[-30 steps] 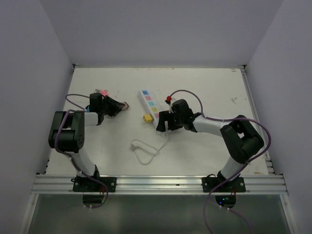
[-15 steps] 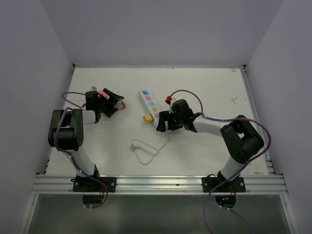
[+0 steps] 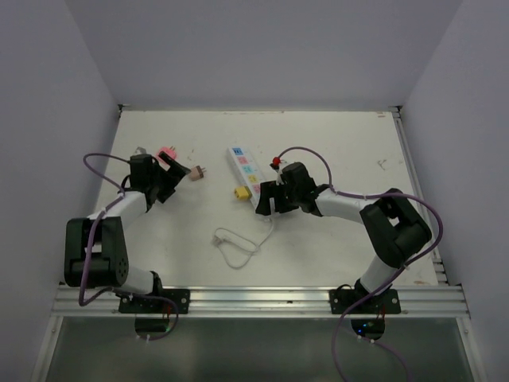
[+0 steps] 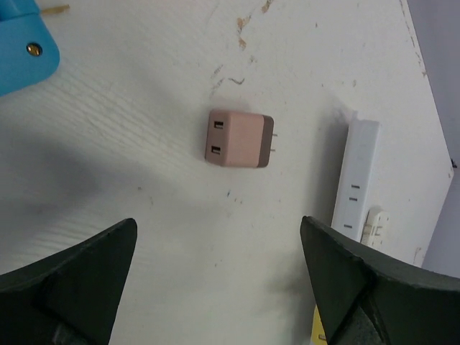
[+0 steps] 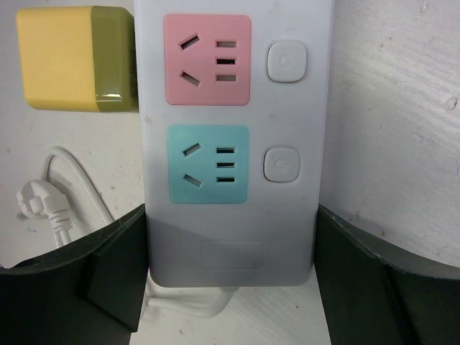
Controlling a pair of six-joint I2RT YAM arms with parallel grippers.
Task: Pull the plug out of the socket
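The power strip (image 3: pixel 243 172) lies near the middle of the white table (image 3: pixel 342 135), slanted, with its near end pointing to the right arm. The right gripper (image 3: pixel 267 202) is closed on this near end. In the right wrist view its two fingers press against both long edges of the strip, just below the teal outlet face (image 5: pixel 208 164) and the pink outlet face (image 5: pixel 207 60), each with a small white button at its right side. No plug sits in these two outlets. A yellow adapter (image 5: pixel 75 57) is plugged into the left side of the strip, with its darker olive end touching the strip's edge. The thin white cord (image 3: pixel 235 247) leaves the near end of the strip and makes a loop on the table, nearer to the arms. The pink plug (image 4: pixel 239 139) lies alone on the table at the left of the strip and well apart from it, with its brown end and two prongs turned toward the strip. The left gripper (image 3: pixel 169 177) is left of this plug with its fingers spread wide, and it holds nothing and does not touch the plug. A blue object (image 4: pixel 21 43) is cut by the corner of the left wrist view; I cannot tell what it is.
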